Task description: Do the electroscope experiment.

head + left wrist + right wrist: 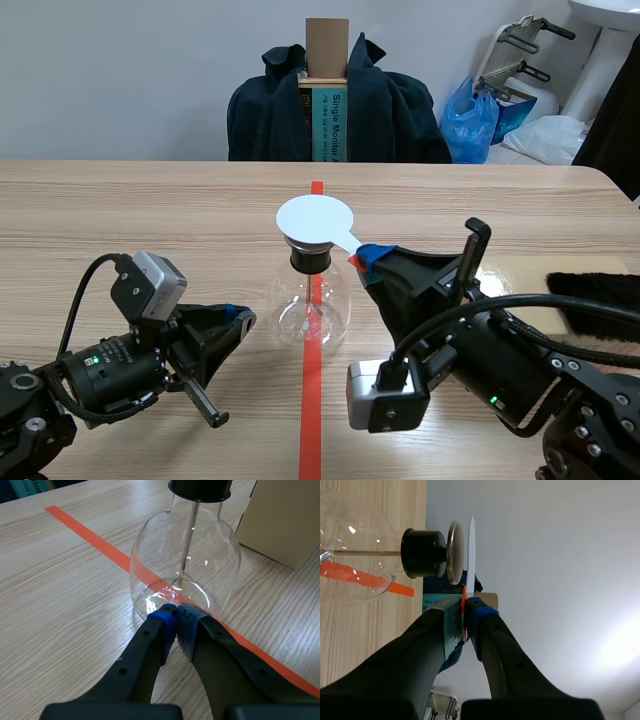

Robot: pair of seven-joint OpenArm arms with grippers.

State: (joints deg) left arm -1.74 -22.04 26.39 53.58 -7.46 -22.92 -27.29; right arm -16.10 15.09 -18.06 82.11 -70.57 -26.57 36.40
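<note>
— Where's the electroscope (310, 305)?
— Upright on the tape line (311, 420) — the right gripper (465, 614) pinches the white disc (315, 218), held over its stopper (309, 261). The left gripper (176, 616), fingers together and empty, sits at the glass base.

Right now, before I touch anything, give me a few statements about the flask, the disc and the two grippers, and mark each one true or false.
1. The right gripper holds the white disc by its handle. True.
2. The left gripper is wide open. False: its fingers are shut together on nothing, at the base of the flask.
3. The flask lies on its side. False: it stands upright on the tape line.
4. A black stopper sits in the flask's neck. True.
5. The white disc lies flat on the table. False: it is held in the air above the flask's top.
</note>
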